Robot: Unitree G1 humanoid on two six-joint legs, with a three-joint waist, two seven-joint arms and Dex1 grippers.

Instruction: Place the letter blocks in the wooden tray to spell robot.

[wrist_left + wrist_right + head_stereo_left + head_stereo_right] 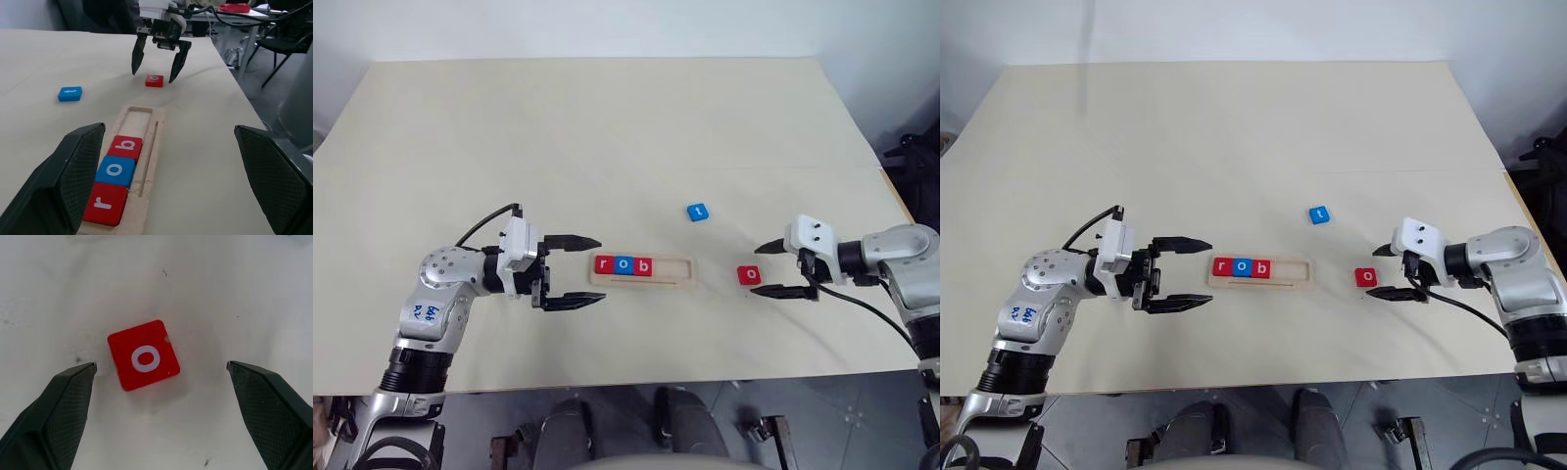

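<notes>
A: Where lies the red o block [143, 355]?

B: On the table, beyond the right end of the wooden tray [643, 271]; it sits between the wide-open fingers of the right gripper [773, 268], untouched; the left gripper [576, 270], open too and empty, is far.

A: So the right arm is nearer; the tray runs left-right.

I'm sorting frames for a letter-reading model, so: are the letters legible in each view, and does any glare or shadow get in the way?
Left eye view: even light, no glare; r, o, b in the wooden tray are tiny but readable. Left wrist view: the blue t block is small and lies sideways. Right wrist view: the red o block is crisp, with a soft shadow at its edge between the right claw fingers.
</notes>
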